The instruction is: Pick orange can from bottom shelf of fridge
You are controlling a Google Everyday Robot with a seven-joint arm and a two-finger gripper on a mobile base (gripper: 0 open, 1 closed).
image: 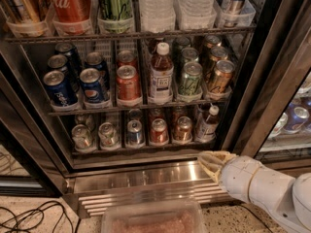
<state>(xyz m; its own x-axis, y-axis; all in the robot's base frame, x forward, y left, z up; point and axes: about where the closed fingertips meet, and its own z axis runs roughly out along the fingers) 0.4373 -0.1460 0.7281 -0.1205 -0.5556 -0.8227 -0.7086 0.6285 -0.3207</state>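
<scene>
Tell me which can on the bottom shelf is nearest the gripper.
The orange can, rightmost can in the front row, beside the small bottle; the gripper sits just below-right of it, at the base grille.

1. orange can (pixel 183 129): on bottom shelf (pixel 121 150) of fridge (pixel 257 81), second lane from right.
2. Second can (pixel 159 130) just left of it, small bottle (pixel 208 123) just right.
3. Pepsi cans (pixel 92 84): rack above, left side.
4. Gripper (pixel 213 161): below shelf's right end, over base grille (pixel 146 191), apart from cans.
5. Bin (pixel 153 220): in front of grille.
</scene>
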